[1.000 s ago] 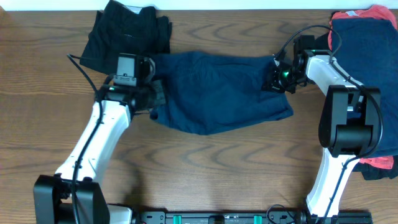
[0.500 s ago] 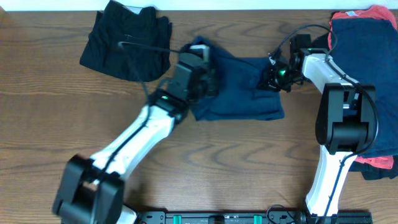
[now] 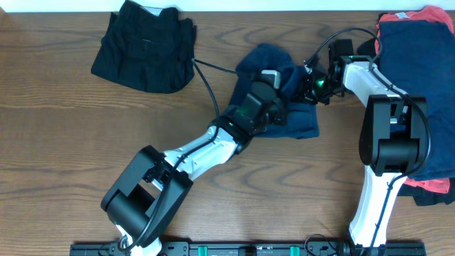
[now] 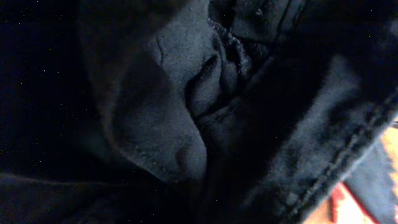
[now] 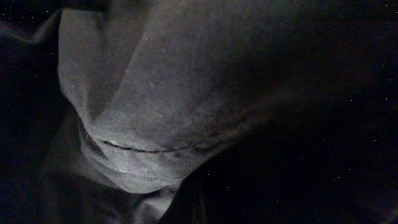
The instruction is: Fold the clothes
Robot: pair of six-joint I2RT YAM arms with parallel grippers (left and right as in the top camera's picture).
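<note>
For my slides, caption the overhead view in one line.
Left gripper and right gripper both shut on the navy shorts bunched between them; black garment back left, clothes pile right.

We cannot see the fingertips of the left end effector (image 3: 279, 107) or the right end effector (image 3: 311, 85): the bunched navy shorts (image 3: 302, 124) cover them, and dark, blurred cloth fills both wrist views. The pile of clothes (image 3: 419, 57) runs off the right edge; the black garment (image 3: 146, 46) is clipped at the top.
</note>
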